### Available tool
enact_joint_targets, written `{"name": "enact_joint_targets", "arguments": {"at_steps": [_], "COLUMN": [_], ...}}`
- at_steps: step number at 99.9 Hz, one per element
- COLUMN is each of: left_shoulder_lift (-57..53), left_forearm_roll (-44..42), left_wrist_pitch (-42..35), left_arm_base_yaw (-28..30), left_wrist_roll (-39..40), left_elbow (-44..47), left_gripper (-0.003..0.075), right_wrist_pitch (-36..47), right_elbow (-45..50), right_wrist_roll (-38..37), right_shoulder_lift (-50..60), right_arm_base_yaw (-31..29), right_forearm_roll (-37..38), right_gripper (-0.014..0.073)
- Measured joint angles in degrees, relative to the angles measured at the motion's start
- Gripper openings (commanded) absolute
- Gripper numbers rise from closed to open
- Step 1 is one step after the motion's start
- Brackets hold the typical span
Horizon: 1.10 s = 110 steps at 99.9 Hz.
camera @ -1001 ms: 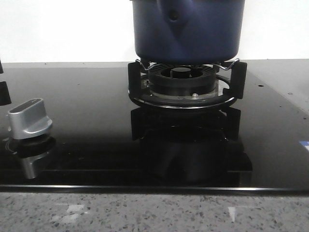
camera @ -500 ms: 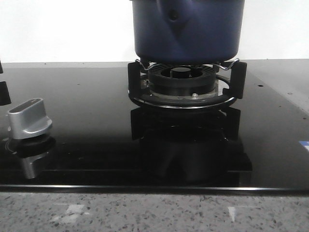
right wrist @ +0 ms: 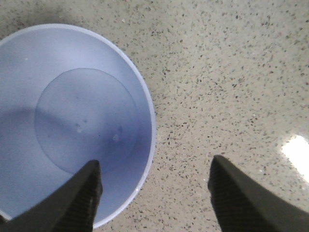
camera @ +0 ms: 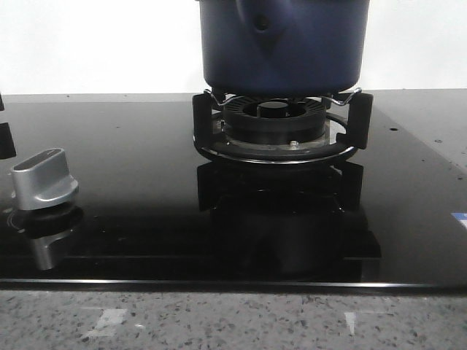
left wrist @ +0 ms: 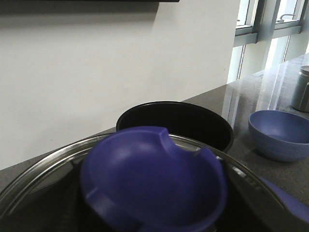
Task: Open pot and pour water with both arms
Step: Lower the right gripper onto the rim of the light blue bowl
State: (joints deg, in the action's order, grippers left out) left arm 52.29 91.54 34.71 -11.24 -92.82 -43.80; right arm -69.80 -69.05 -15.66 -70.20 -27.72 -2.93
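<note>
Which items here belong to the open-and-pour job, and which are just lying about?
Part of the job:
- the pot, on the burner stand
- the lid, glass with a blue knob, close under the left wrist camera
- the blue bowl, by the right gripper, which is open and empty

Lying about:
- the silver stove knob
- a metal container beyond the bowl

Dark navy-blue pot (camera: 284, 44) on a black burner grate (camera: 281, 127), over glossy black glass (camera: 131, 168). Silver knob (camera: 45, 179). Speckled grey table (right wrist: 231, 72) between black fingers (right wrist: 77, 200); a pale blue bowl (right wrist: 63, 121) just past the left-hand one.
</note>
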Motion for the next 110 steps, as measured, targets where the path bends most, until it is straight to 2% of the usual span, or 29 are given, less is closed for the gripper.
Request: {"name": "enact_joint_targets", "arguments": {"at_steps": [20,101,110], "left_shoulder_lift": [0.0,0.0,0.0], "left_forearm_roll": [0.0,0.0,0.0], "left_wrist_pitch": [-0.1,-0.1,-0.1], "left_arm_base_yaw": [0.0,0.0,0.0], "left_wrist_roll": [0.0,0.0,0.0], "left_elbow": [0.0,0.0,0.0], "left_gripper": [0.0253,0.0253,0.0253], "right_wrist_pitch": [3.9,7.2,8.0], "right_elbow": [3.0,6.4,7.1], "right_wrist_roll": [0.0,-0.1,-0.2], "right_shoulder_lift": [-0.6,-7.5,-7.5], "right_arm_base_yaw": [-0.1,-0.1,-0.1], "right_forearm_roll": [-0.9,-4.7,-5.3], "right_gripper": [0.0381,0.0379,0.0346]}}
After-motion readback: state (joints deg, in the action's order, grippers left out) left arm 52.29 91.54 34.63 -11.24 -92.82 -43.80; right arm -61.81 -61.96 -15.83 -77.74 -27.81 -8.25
